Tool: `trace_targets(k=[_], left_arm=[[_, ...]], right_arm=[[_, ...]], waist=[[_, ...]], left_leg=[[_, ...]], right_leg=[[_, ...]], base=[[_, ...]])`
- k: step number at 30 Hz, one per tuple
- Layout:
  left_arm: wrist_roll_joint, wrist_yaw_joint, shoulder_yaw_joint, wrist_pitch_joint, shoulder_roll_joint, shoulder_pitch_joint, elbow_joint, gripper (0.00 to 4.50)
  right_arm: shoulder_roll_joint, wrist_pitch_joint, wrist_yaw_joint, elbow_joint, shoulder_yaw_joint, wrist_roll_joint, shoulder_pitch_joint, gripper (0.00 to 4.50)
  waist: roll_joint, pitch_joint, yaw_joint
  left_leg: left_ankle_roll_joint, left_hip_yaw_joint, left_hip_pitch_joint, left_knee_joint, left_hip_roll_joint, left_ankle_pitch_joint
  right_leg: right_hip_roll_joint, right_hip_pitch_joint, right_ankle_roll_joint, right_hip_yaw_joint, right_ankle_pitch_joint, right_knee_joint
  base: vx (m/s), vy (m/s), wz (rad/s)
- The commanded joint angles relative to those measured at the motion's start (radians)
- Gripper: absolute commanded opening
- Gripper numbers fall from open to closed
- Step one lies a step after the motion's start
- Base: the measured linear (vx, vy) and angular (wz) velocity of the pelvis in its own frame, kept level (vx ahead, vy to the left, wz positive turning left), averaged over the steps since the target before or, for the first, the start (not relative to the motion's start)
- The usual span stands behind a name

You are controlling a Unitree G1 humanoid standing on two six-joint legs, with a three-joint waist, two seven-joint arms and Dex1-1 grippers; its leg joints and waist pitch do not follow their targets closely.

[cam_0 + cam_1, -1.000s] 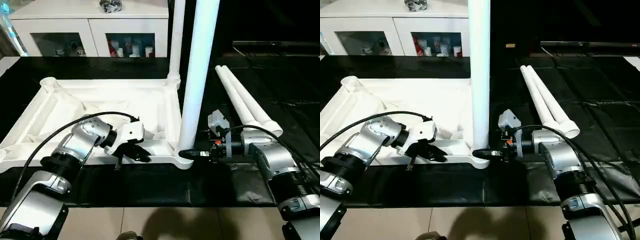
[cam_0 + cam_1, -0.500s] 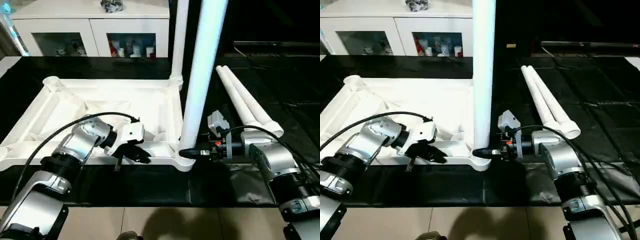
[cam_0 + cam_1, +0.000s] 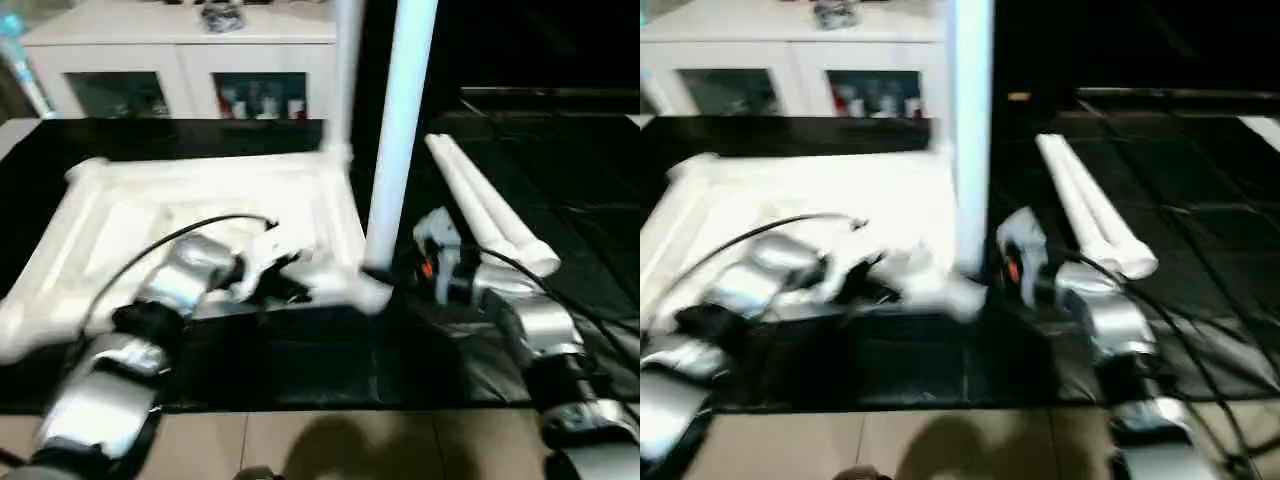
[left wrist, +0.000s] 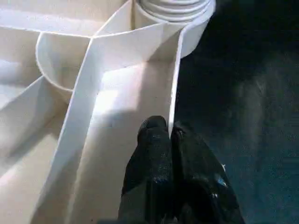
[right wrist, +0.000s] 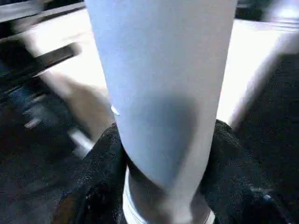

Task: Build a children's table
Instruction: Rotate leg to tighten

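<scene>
The children's table top [image 3: 130,215] lies upside down on the black mat, ribbed side up. One white leg [image 3: 343,80] stands in its far right corner socket. A second leg [image 3: 395,150] stands upright in the near right corner socket [image 4: 175,9]. My right gripper [image 3: 385,275] is shut around this leg just above the socket, with black fingers [image 5: 105,158] on both sides of it. My left gripper [image 4: 169,133] is shut on the top's thin near rim, a little left of that corner. Two loose legs [image 3: 480,205] lie side by side on the mat to the right.
A white glass-door cabinet [image 3: 180,60] stands behind the mat. The black mat [image 3: 560,180] stretches right of the loose legs. Pale floor tiles [image 3: 320,445] show along the near edge. Black cables loop over both forearms.
My right gripper's fingers have closed in on the near leg. The whole picture has shifted and blurred with a move of the head. The left gripper keeps its hold on the rim.
</scene>
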Motion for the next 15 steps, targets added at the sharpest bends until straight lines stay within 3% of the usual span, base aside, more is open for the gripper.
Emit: trace_targets(k=[1,3,7,8,9,11,15], left_arm=[[-0.063,0.128,0.084,0.024,-0.035,-0.080,-0.025,0.00],[-0.068,0.274,0.127,0.081,-0.105,-0.128,-0.002,0.00],[-0.052,0.321,0.128,0.094,-0.130,-0.134,-0.013,0.00],[-0.042,0.326,0.121,0.091,-0.131,-0.130,-0.019,0.00],[-0.030,0.322,0.109,0.081,-0.127,-0.122,-0.028,0.00],[-0.011,0.312,0.091,0.056,-0.118,-0.109,-0.041,0.00],[0.001,0.290,0.073,0.045,-0.103,-0.086,-0.066,0.00]], right_arm=[[0.070,0.038,-0.050,0.030,0.043,0.000,-0.008,1.99],[0.176,0.057,-0.270,0.149,-0.011,-0.004,-0.102,1.99],[0.208,0.039,-0.334,0.210,-0.015,-0.030,-0.151,1.99],[0.212,0.030,-0.345,0.220,-0.015,-0.039,-0.157,1.99],[0.213,0.021,-0.338,0.222,-0.013,-0.042,-0.158,1.99],[0.214,0.016,-0.330,0.223,-0.011,-0.046,-0.156,2.55],[0.210,0.006,-0.332,0.241,-0.004,-0.068,-0.157,2.91]], waist=[[-0.004,-0.076,-0.008],[-0.005,-0.081,-0.023],[-0.002,-0.086,-0.029],[-0.007,-0.091,-0.030],[-0.010,-0.091,-0.031],[-0.010,-0.093,-0.030],[-0.005,-0.093,-0.030]], left_leg=[[0.002,-0.028,0.014,-0.076,0.053,-0.244],[0.009,-0.025,0.009,-0.071,0.045,-0.204],[0.044,-0.021,0.001,-0.065,0.042,-0.131],[0.072,-0.022,-0.004,-0.062,0.043,-0.077],[0.082,-0.021,-0.004,-0.062,0.044,-0.064],[0.110,-0.021,-0.003,-0.059,0.047,-0.040],[0.138,-0.021,-0.006,-0.055,0.051,-0.021]], right_leg=[[-0.087,0.053,-0.113,0.065,-0.387,-0.091],[-0.087,0.054,-0.142,0.066,-0.329,-0.082],[-0.081,0.061,-0.161,0.065,-0.224,-0.073],[-0.081,0.064,-0.184,0.067,-0.130,-0.056],[-0.080,0.064,-0.190,0.068,-0.106,-0.054],[-0.082,0.063,-0.208,0.068,-0.053,-0.046],[-0.083,0.061,-0.226,0.068,-0.025,-0.040]], base=[[0.000,0.000,0.00],[0.000,0.000,0.00],[0.000,0.000,0.00],[0.000,0.000,0.00],[0.000,0.000,0.00],[0.000,0.000,0.00],[0.000,0.000,0.00]])
